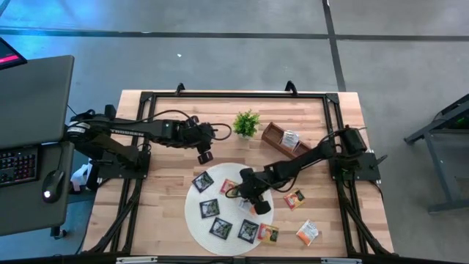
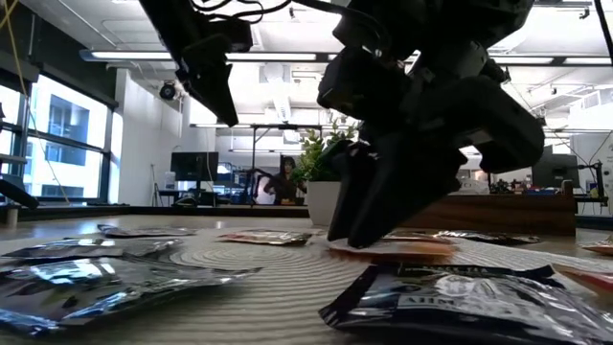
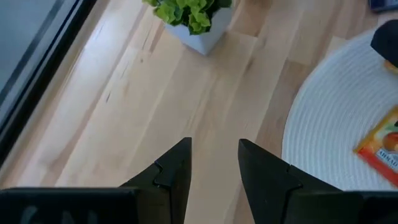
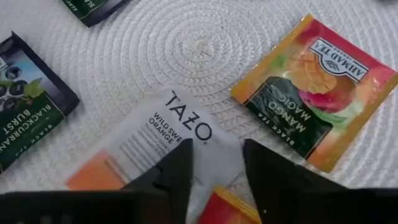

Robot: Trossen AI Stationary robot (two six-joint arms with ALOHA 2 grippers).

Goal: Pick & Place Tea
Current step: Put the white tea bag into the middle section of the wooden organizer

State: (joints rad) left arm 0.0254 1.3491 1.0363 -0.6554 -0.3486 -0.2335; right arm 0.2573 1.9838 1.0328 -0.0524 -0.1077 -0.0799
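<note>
Several tea sachets lie flat on a round white woven mat (image 1: 194, 213): black ones (image 1: 209, 207) and orange ones (image 1: 268, 234). Two more (image 1: 294, 199) lie on the bare wood to the mat's right. My right gripper (image 1: 258, 204) is down over the mat's right part, open. In the right wrist view its fingertips (image 4: 217, 149) straddle the near end of a white and orange TAZO sachet (image 4: 155, 137), beside a mango sachet (image 4: 311, 93). My left gripper (image 1: 205, 155) hangs open above bare wood (image 3: 214, 146) at the mat's far-left edge, touching nothing. My right gripper comes from above, pointing down, and its fingertips (image 2: 359, 235) reach the top face of the white and orange sachet (image 4: 186, 134), which lies flat on the mat. The fingers are spread apart on it, not pinching. An orange sachet's corner (image 4: 227, 208) shows between them.
A small green potted plant (image 1: 247, 123) stands near the table's far edge, next to a long brown wooden tray (image 1: 275, 134) that holds one pale sachet (image 1: 291, 139). Bare wood lies left of the mat. A desk with keyboard and mouse (image 1: 50, 183) sits beyond the left edge.
</note>
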